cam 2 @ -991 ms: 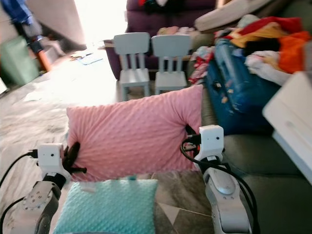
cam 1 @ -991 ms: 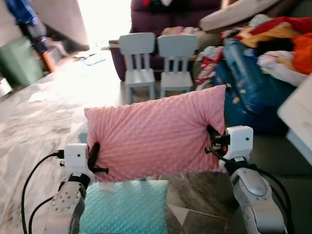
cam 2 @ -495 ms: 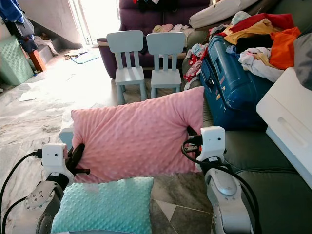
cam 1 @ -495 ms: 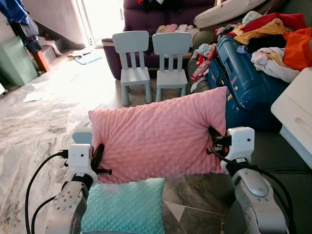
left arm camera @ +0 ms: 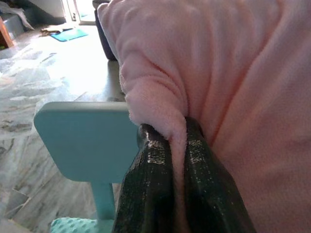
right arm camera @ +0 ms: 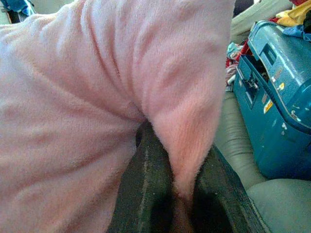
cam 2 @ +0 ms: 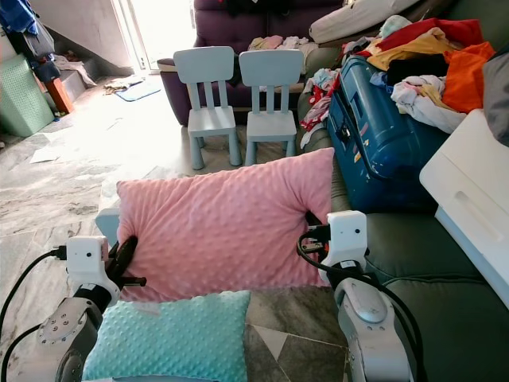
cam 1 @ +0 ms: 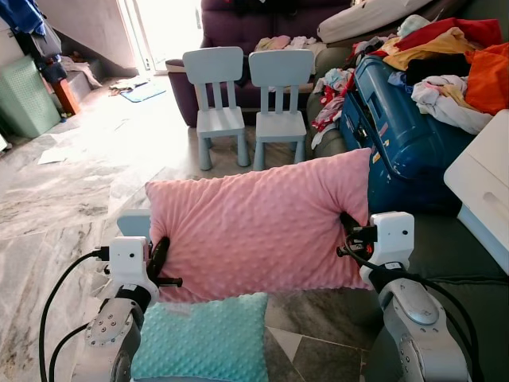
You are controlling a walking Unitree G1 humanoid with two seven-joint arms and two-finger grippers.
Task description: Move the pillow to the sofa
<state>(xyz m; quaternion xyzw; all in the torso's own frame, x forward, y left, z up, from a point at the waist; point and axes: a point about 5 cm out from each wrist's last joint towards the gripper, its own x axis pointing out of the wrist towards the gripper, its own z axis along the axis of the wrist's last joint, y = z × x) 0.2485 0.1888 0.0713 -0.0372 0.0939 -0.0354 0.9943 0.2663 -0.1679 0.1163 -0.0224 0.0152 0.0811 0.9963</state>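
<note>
A pink dotted pillow (cam 1: 258,219) hangs in the air in front of me, held at both ends. My left gripper (cam 1: 157,256) is shut on its left edge, and the left wrist view shows the pink fabric (left arm camera: 165,116) pinched between the two black fingers (left arm camera: 148,189). My right gripper (cam 1: 348,231) is shut on the pillow's right edge; in the right wrist view a fold of the pillow (right arm camera: 184,136) sits between the fingers (right arm camera: 146,189). The grey-green sofa (cam 1: 457,255) lies to my right, its seat beside and beyond my right arm.
A teal pillow (cam 1: 203,338) lies below the pink one, on a small light blue chair (left arm camera: 82,141). Two light blue child chairs (cam 1: 246,99) stand ahead. A blue suitcase (cam 1: 402,135) heaped with clothes and a white box (cam 1: 485,191) crowd the sofa. A purple couch (cam 1: 254,20) is at the back.
The camera view has steadied and shifted slightly. The pillow stays held by both grippers and sits marginally lower in view.
</note>
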